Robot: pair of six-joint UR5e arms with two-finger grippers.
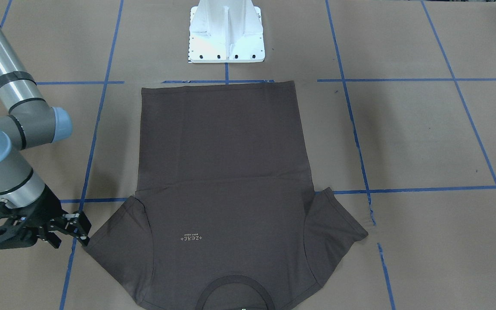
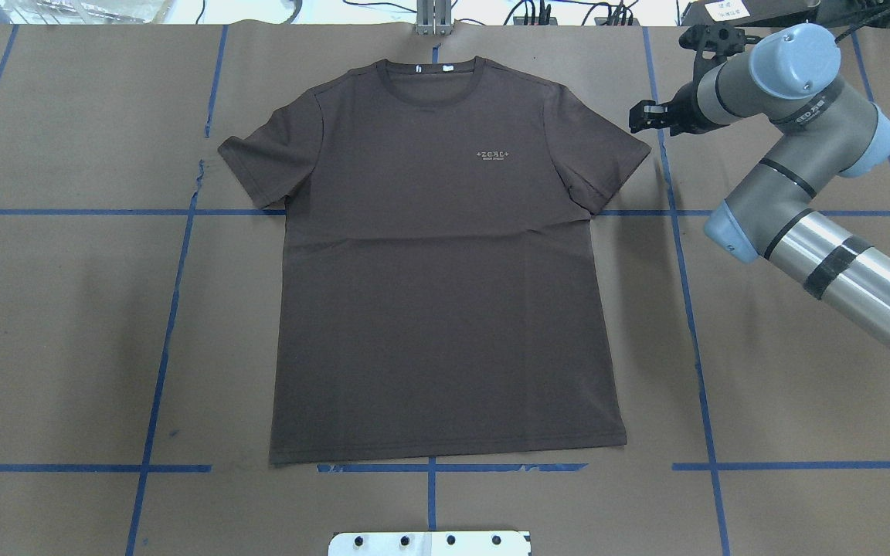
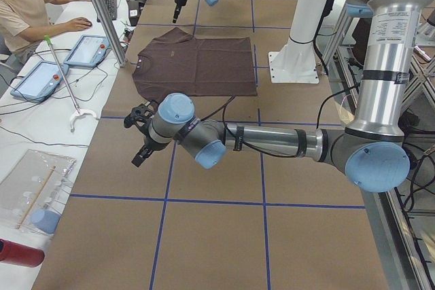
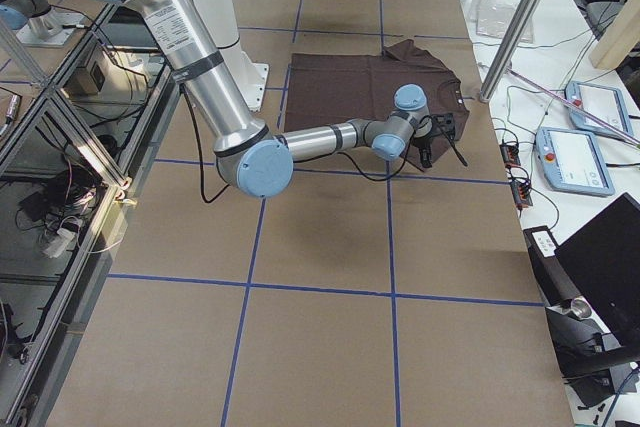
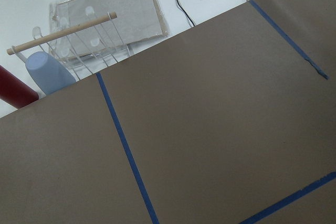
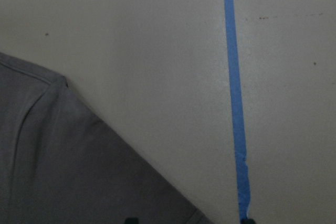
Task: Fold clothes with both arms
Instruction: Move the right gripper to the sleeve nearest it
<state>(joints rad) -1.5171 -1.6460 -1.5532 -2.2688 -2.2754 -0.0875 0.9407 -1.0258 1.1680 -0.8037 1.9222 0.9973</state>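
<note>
The dark grey-brown T-shirt (image 2: 445, 293) lies flat and face up on the brown table, collar far from my base, both sleeves spread; it also shows in the front view (image 1: 226, 172). My right gripper (image 2: 640, 117) is open and empty, low beside the tip of the shirt's left sleeve, as the front view (image 1: 72, 234) also shows. In the right wrist view the sleeve (image 6: 63, 166) lies just ahead of the spread fingertips. My left gripper (image 3: 139, 155) shows only in the left side view, above bare table well away from the shirt; I cannot tell whether it is open or shut.
The white pedestal base (image 1: 226, 38) stands behind the shirt's hem. Blue tape lines (image 2: 684, 270) grid the table. Past the table's far edge are a clear plastic rack (image 5: 105, 19), a blue cup (image 5: 50, 74) and a seated operator (image 3: 27, 5).
</note>
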